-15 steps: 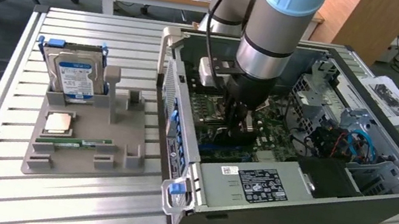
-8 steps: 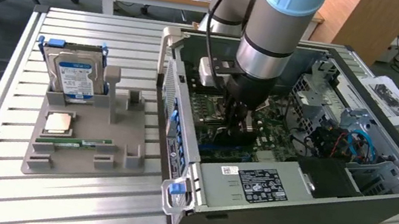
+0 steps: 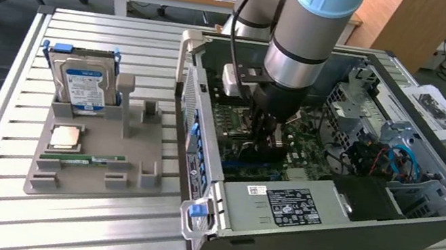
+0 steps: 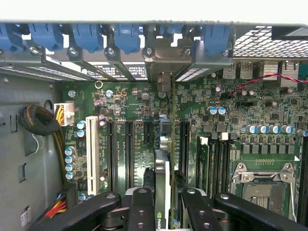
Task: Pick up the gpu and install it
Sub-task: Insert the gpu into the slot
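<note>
Slatted metal bench (image 3: 95, 226), open computer case (image 3: 426, 223) – gripper (image 4: 163, 204) inside, jaws closed on the gpu (image 4: 162, 168), held edge-on above motherboard (image 4: 269, 110) slots. Best keep card upright – press straight, evenly.

a hard drive (image 3: 83, 86) stands upright in a grey holder (image 3: 97, 165).

- the whole setup sits on a ribbed aluminium-slat table (image 3: 77, 223)
- on the exterior view's right half: an open computer case (image 3: 426, 223) lying on its side, motherboard facing up
- on the exterior view's left, just beside the case: a grey parts holder tray (image 3: 84, 183) flat on the slats
- a printed paper sheet (image 3: 441, 112) lies on the table's far edge, on the exterior view's right, past the case
</note>
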Controlling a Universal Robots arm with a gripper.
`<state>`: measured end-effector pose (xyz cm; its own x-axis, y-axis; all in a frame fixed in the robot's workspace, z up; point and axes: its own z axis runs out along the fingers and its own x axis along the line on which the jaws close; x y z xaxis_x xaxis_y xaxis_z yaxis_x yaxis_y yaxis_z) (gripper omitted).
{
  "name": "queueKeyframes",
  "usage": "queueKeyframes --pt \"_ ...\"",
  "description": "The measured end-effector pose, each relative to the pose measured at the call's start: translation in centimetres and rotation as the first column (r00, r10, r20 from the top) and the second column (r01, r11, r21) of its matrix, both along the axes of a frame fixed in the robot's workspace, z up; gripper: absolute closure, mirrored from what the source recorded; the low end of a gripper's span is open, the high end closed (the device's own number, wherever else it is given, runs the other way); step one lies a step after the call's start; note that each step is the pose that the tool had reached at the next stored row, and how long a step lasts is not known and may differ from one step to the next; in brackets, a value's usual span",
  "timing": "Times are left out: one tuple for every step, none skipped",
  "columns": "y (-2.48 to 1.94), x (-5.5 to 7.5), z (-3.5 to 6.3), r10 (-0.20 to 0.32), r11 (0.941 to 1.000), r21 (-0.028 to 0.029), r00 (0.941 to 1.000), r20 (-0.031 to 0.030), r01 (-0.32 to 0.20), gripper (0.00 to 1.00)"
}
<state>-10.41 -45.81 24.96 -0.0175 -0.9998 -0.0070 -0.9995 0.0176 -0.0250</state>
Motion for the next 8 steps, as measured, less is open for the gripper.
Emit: queueKeyframes --pt "0.00 0.00 0.00 0.000 1.0000 0.0000 1.0000 0.0000 0.000 0.74" --pt "0.00 0.00 -0.01 0.000 1.0000 0.0001 1.0000 0.0000 0.000 0.74" --pt "0.00 0.00 -0.01 0.000 1.0000 0.0002 1.0000 0.0001 0.000 0.74" --pt "0.00 0.00 -0.03 0.000 1.0000 0.0002 1.0000 0.0001 0.000 0.74" --pt "0.00 0.00 -0.04 0.000 1.0000 0.0002 1.0000 0.0001 0.000 0.74" --pt "0.00 0.00 -0.04 0.000 1.0000 0.0001 1.0000 0.0000 0.000 0.74" --pt "0.00 -0.01 -0.03 0.000 1.0000 0.0000 1.0000 0.0000 0.000 0.74" --pt "0.00 -0.01 -0.04 0.000 1.0000 0.0001 1.0000 0.0000 0.000 0.74"
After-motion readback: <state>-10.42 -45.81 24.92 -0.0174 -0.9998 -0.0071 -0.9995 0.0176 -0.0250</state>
